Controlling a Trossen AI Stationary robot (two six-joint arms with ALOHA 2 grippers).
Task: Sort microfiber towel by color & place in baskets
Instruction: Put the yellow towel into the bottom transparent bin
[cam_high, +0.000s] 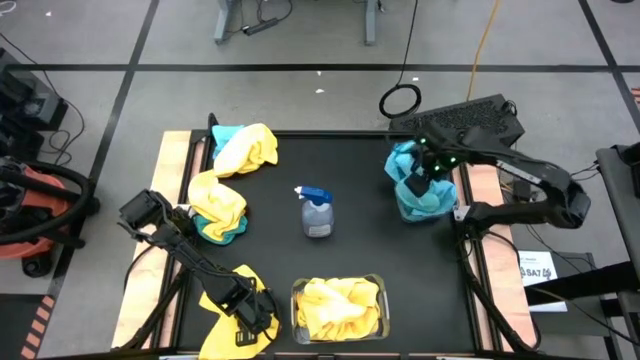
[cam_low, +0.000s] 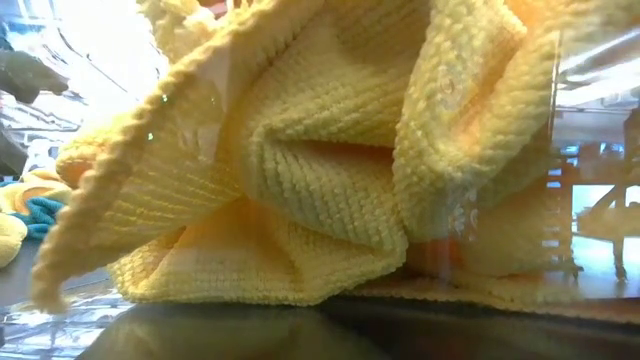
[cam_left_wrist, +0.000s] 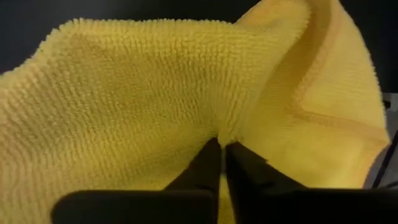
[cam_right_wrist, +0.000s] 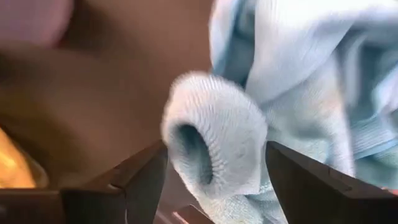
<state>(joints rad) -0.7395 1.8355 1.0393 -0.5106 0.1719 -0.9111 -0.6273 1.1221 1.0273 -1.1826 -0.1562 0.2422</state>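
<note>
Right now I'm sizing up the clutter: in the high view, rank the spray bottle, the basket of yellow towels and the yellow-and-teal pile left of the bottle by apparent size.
1. basket of yellow towels
2. yellow-and-teal pile
3. spray bottle

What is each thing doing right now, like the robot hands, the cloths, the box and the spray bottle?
left gripper: shut on a yellow towel at the table's near left edge.
right gripper: open, a teal towel fold between its fingers.
near basket: holds bunched yellow cloths.
right side: a bunched teal cloth.
spray bottle: at the table's middle.
loose pile: yellow and teal cloths mixed, unsorted.
</note>
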